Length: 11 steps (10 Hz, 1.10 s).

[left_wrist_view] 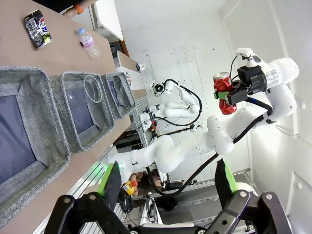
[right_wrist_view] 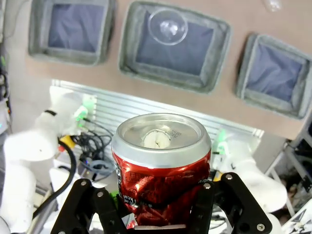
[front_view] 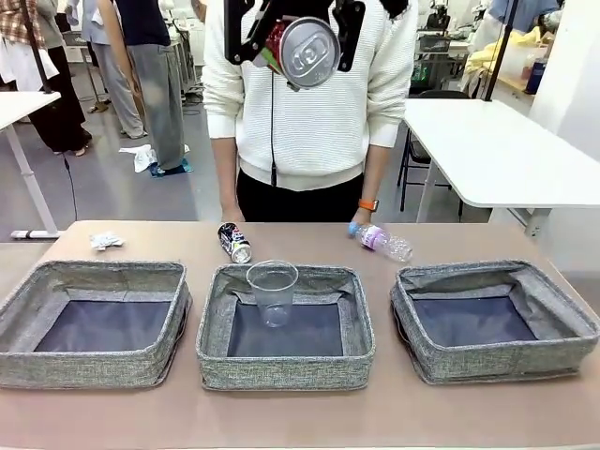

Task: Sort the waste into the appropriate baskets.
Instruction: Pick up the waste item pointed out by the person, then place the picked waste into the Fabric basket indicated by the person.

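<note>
High above the table, in front of the person, my right gripper (front_view: 302, 37) is shut on the crushed red can (front_view: 306, 52); the right wrist view shows that can (right_wrist_view: 161, 165) clamped between the fingers. Three grey baskets stand in a row: left (front_view: 94, 272), middle (front_view: 281, 370), right (front_view: 497, 272). A clear plastic cup (front_view: 273, 291) stands upright in the middle basket. Behind the baskets lie a crushed dark can (front_view: 234, 242), a clear bottle (front_view: 382, 240) with a pink label, and crumpled white paper (front_view: 106, 241). My left gripper (left_wrist_view: 168, 183) is open and empty, off the table's near edge.
A person in a white sweater (front_view: 309, 122) stands at the far edge, with hands resting near the dark can and the bottle. A white table (front_view: 497, 150) stands at the back right. Bare tabletop runs in front of the baskets.
</note>
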### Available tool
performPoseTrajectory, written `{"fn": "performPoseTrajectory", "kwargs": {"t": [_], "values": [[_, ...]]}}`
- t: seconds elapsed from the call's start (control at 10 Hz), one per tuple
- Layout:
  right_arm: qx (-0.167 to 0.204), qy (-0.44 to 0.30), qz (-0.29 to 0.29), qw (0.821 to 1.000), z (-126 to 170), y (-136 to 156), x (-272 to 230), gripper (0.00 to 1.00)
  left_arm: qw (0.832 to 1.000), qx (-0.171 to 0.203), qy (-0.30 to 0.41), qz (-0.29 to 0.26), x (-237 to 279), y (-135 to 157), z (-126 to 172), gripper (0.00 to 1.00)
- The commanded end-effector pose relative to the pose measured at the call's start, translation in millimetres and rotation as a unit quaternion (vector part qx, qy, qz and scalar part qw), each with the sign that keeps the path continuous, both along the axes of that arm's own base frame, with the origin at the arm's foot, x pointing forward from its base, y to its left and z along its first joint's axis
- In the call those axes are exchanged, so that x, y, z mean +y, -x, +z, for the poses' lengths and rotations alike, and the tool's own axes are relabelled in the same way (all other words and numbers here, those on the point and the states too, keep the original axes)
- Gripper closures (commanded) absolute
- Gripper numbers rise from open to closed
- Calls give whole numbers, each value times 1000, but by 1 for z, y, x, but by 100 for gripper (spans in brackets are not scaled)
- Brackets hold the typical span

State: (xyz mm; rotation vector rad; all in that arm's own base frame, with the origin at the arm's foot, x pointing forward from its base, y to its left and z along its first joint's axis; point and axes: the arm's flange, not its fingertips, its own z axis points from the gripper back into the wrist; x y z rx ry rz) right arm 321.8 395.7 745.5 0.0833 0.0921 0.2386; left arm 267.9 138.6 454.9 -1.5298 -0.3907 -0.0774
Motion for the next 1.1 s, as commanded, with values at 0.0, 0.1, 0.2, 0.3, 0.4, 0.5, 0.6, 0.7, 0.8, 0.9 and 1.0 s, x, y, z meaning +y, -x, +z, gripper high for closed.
{"fn": "performPoseTrajectory", "kwargs": {"t": [0.0,0.1,0.2,0.3,0.4,0.5,0.6,0.7,0.8,0.9,1.0], "values": [[-2,0,2,1000,1,3,-2,99,1000,5,4,-3,0,2,5,0],[-2,0,2,1000,1,3,-2,99,1000,5,4,-3,0,2,5,0],[-2,0,2,1000,1,3,-2,99,1000,5,4,-3,0,2,5,0],[-2,0,2,1000,1,3,-2,99,1000,5,4,-3,0,2,5,0],[-2,0,2,1000,1,3,-2,99,1000,5,4,-3,0,2,5,0],[-2,0,2,1000,1,3,-2,99,1000,5,4,-3,0,2,5,0],[-2,0,2,1000,1,3,-2,99,1000,5,4,-3,0,2,5,0],[-2,0,2,1000,1,3,-2,99,1000,5,4,-3,0,2,5,0],[-2,0,2,1000,1,3,-2,99,1000,5,4,-3,0,2,5,0],[-2,0,2,1000,1,3,-2,99,1000,5,4,-3,0,2,5,0],[-2,0,2,1000,1,3,-2,99,1000,5,4,-3,0,2,5,0]]}}
